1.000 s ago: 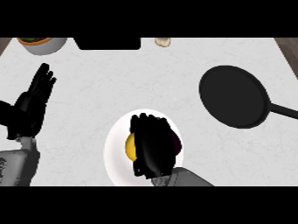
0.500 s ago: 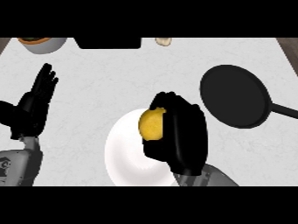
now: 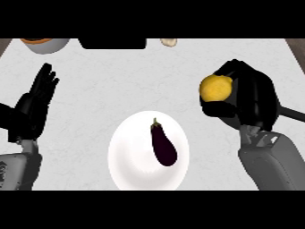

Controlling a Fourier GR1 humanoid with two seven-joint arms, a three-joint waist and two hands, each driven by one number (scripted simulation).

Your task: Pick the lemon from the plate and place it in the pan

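My right hand is curled round the yellow lemon and holds it up at the right of the head view. Most of the black pan is hidden beneath that hand; only its handle sticks out toward the right edge. The white plate lies at the lower middle, left of the right forearm, with a dark purple eggplant lying on it. My left hand rests open at the left, fingers up.
Along the far edge stand a grey pot with an orange rim and dark contents, a black block and a small pale item. Wood flooring shows past both far corners of the white counter.
My right hand has lifted the lemon off the plate and carried it right, over the pan, which it now covers. The eggplant on the plate is uncovered. The left hand stays put.
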